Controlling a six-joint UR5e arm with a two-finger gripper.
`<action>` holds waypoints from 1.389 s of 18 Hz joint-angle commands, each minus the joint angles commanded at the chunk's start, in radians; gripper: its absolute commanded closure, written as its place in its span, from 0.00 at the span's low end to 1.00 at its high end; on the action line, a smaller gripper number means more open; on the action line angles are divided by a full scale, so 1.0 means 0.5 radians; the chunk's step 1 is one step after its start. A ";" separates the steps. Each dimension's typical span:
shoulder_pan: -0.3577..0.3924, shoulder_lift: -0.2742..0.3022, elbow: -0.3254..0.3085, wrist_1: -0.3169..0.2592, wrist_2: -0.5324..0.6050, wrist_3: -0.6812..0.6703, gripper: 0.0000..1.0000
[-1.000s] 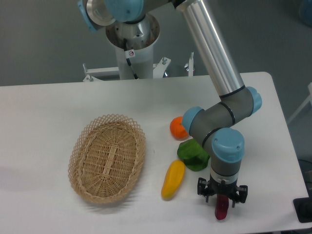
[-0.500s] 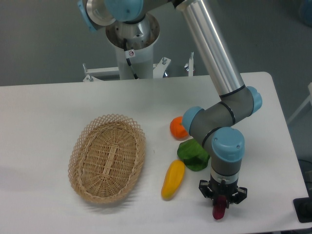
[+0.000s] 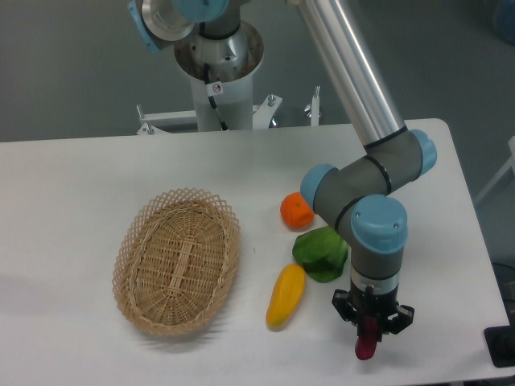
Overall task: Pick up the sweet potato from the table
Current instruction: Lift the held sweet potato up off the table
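Sweet potato (image 3: 367, 346): slim, smooth, magenta.

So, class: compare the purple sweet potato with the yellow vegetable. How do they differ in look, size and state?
The sweet potato is dark purple-magenta; the yellow vegetable is yellow-orange. The sweet potato is slimmer and shorter than the yellow vegetable. The sweet potato sits between the fingers of the gripper; the yellow vegetable lies free on the table. Both are smooth and elongated.

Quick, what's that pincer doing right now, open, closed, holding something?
Pincer: closed on the sweet potato, whose lower end sticks out below it.
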 joint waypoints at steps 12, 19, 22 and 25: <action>-0.006 0.475 -0.138 -0.371 -0.153 0.052 0.64; 0.003 0.638 -0.181 -0.656 -0.147 0.221 0.64; 0.018 0.706 -0.166 -0.742 -0.147 0.371 0.64; 0.034 0.724 -0.166 -0.770 -0.147 0.396 0.64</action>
